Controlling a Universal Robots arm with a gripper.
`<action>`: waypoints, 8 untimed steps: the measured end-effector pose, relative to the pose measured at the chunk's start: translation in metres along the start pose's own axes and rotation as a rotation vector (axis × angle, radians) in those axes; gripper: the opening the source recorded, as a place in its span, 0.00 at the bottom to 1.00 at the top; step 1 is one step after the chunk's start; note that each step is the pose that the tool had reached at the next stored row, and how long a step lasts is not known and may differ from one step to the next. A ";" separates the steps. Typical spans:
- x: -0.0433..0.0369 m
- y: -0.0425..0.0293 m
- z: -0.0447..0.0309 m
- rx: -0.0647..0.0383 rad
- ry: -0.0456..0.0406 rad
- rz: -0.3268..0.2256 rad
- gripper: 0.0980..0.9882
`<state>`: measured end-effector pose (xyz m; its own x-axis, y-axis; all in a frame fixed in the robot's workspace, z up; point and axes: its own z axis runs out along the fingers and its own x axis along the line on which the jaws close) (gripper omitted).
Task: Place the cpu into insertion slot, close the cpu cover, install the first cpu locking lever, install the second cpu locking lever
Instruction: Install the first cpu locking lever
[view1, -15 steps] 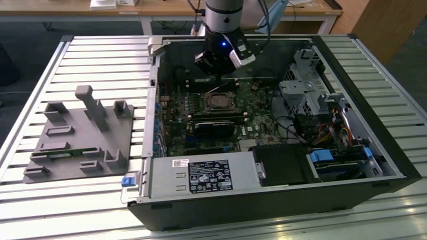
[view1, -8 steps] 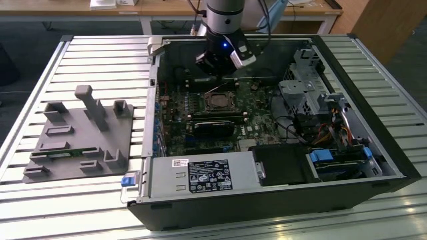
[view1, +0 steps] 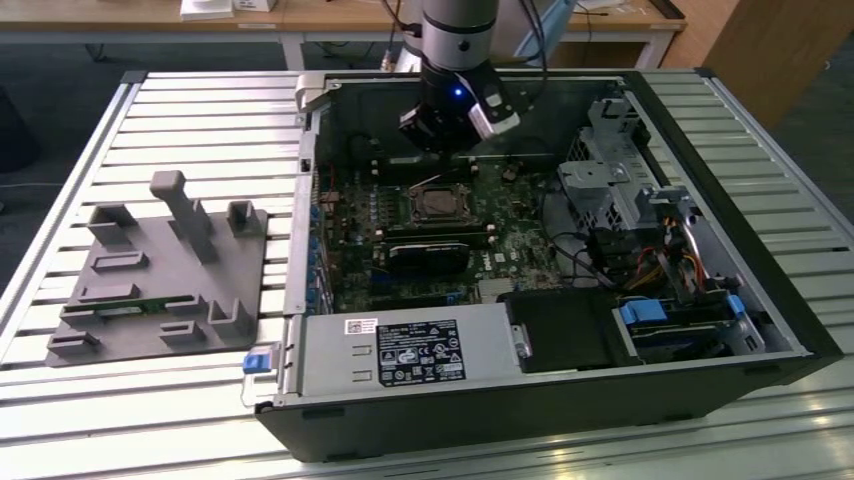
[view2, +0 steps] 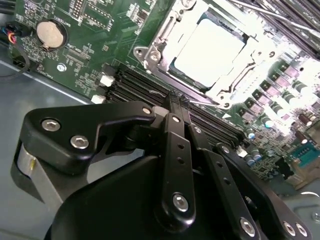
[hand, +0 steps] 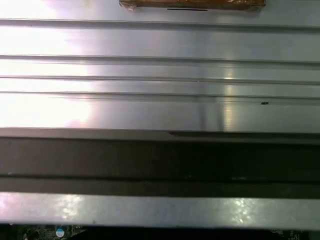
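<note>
The cpu (view2: 210, 47), a square chip with a bright silver top, lies in the insertion slot (view1: 438, 206) on the green board inside the open computer case. The cpu cover (view2: 152, 47), a metal frame with a cut-out centre, lies down around the chip. A thin wire lever (view1: 430, 182) sticks up at the socket's far side. My gripper (view1: 447, 157) hangs just beyond the socket and above the board. In the second wrist view its black fingers (view2: 176, 107) are shut with nothing between them, short of the socket's edge.
Black memory slots (view2: 145, 85) run between my fingertips and the socket. A long black card (view1: 430, 250) lies on the near side of the socket. The drive cage and cables (view1: 627, 200) fill the exterior view's right. A grey fixture (view1: 160, 270) sits outside the case on the slatted table (hand: 160, 75).
</note>
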<state>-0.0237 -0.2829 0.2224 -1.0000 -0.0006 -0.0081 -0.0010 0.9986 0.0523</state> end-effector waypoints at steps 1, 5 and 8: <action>-0.0008 0.0000 0.0007 0.000 0.0001 0.000 0.01; -0.0034 -0.0003 0.0049 0.000 0.0001 0.000 0.01; -0.0053 -0.0005 0.0088 0.001 0.0002 0.000 0.01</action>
<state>-0.0183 -0.2829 0.2136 -1.0000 -0.0007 -0.0079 -0.0011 0.9987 0.0518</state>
